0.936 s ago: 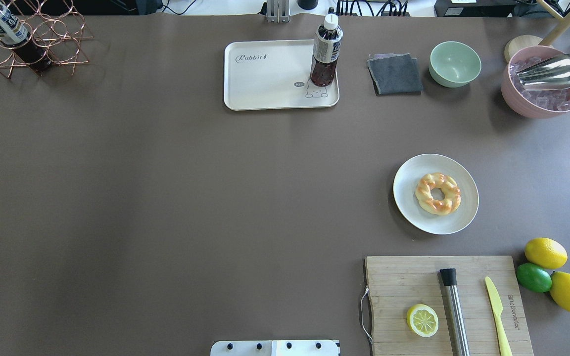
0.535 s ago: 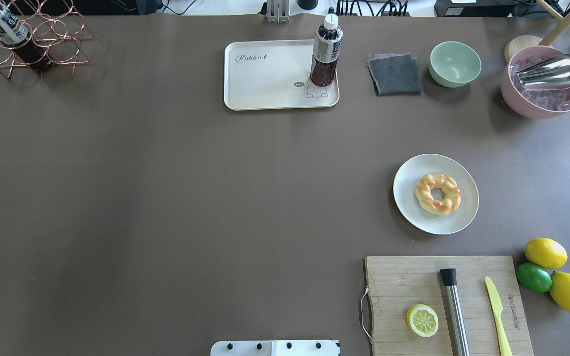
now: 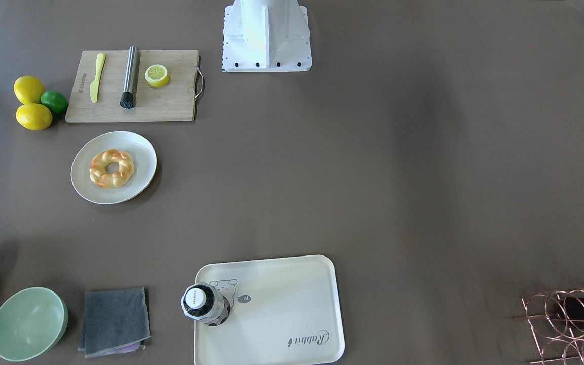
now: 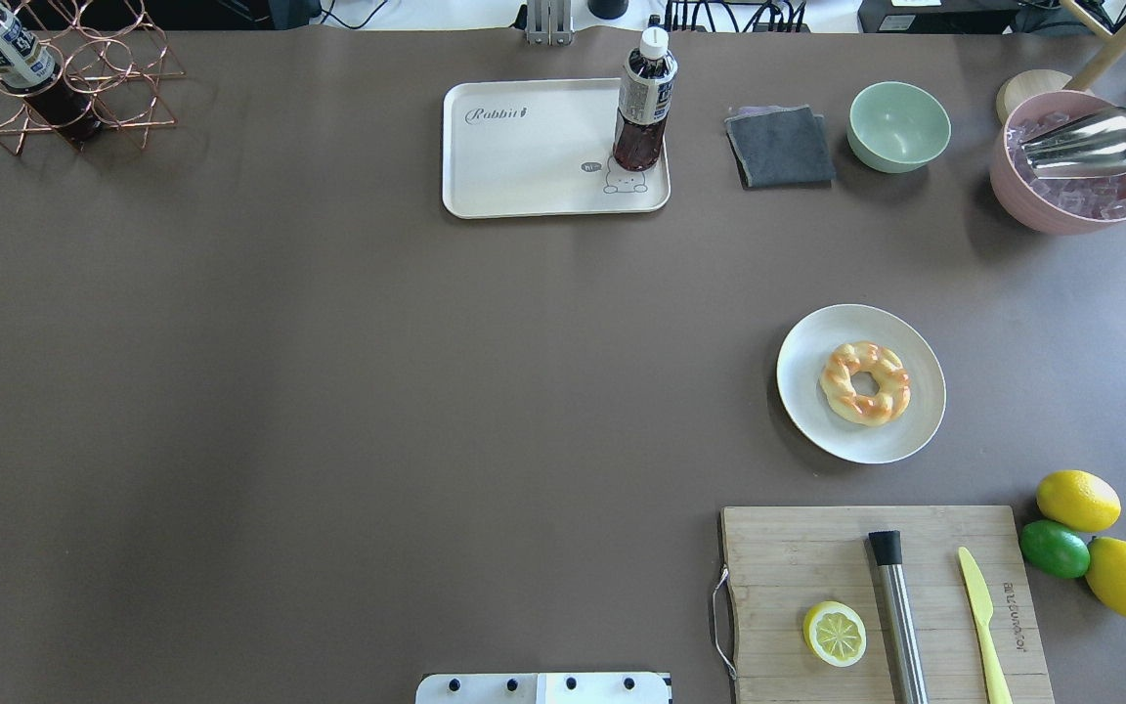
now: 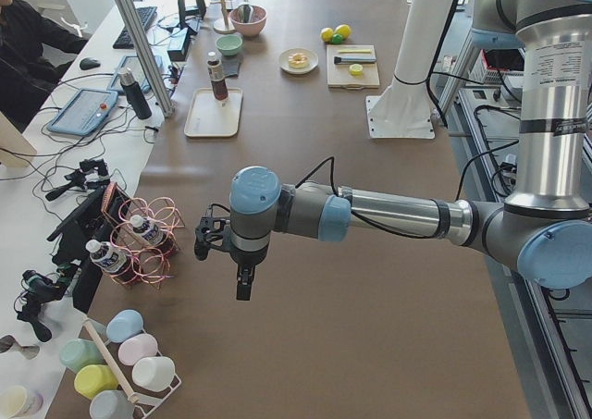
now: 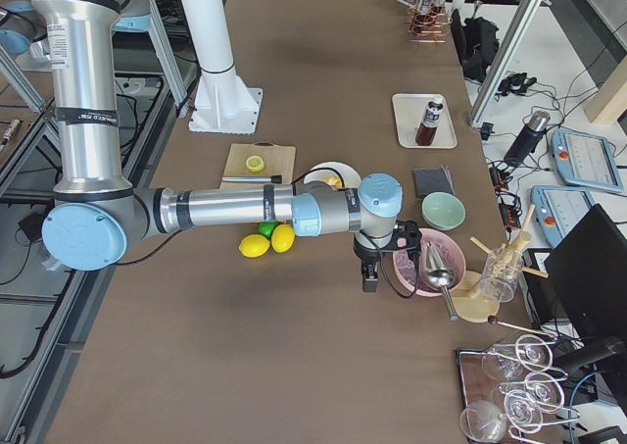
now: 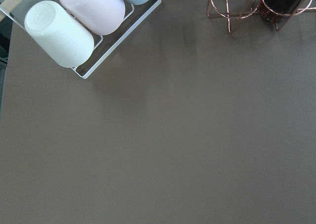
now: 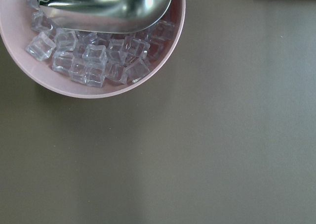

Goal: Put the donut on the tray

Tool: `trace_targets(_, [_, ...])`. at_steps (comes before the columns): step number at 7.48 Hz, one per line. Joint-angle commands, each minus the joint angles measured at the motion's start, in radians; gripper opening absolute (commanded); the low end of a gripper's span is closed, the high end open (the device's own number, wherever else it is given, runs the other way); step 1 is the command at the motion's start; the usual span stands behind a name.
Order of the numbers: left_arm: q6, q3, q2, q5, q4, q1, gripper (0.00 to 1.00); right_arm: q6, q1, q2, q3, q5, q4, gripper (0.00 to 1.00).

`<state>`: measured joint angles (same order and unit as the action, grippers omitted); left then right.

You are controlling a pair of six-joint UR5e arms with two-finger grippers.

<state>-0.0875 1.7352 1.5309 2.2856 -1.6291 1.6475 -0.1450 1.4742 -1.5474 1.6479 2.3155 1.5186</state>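
Note:
The braided yellow donut (image 4: 865, 382) lies on a round off-white plate (image 4: 798, 383) right of the table's middle; it also shows in the front-facing view (image 3: 112, 168). The cream tray (image 4: 524, 156) sits at the far edge with a dark bottle (image 4: 644, 103) standing on its right corner. The left gripper (image 5: 242, 289) hangs over the table's left end, near a copper rack. The right gripper (image 6: 369, 282) hangs beside the pink ice bowl. Both show only in side views, so I cannot tell whether they are open or shut.
A cutting board (image 4: 788, 567) holds a lemon half (image 4: 834, 633), a metal tube and a yellow knife. Lemons and a lime (image 4: 1055, 550) lie beside it. A green bowl (image 4: 899, 126), grey cloth (image 4: 780, 147), pink ice bowl (image 8: 98, 88) and copper rack (image 4: 64, 68) line the far edge.

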Motion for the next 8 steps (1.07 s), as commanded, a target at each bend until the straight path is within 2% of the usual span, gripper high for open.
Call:
trace_targets(1, [0.000, 0.000, 0.002, 0.000, 0.000, 0.000, 0.98, 0.004, 0.000, 0.001, 0.004, -0.001, -0.001, 1.00])
trace_targets(5, [0.000, 0.001, -0.001, 0.000, 0.000, 0.000, 0.98, -0.008, 0.000, 0.001, 0.012, -0.002, -0.001, 1.00])
trace_targets(8, [0.000, 0.004, 0.000, 0.000, 0.000, 0.000, 0.98, -0.033, -0.029, -0.005, 0.067, 0.005, -0.001, 1.00])
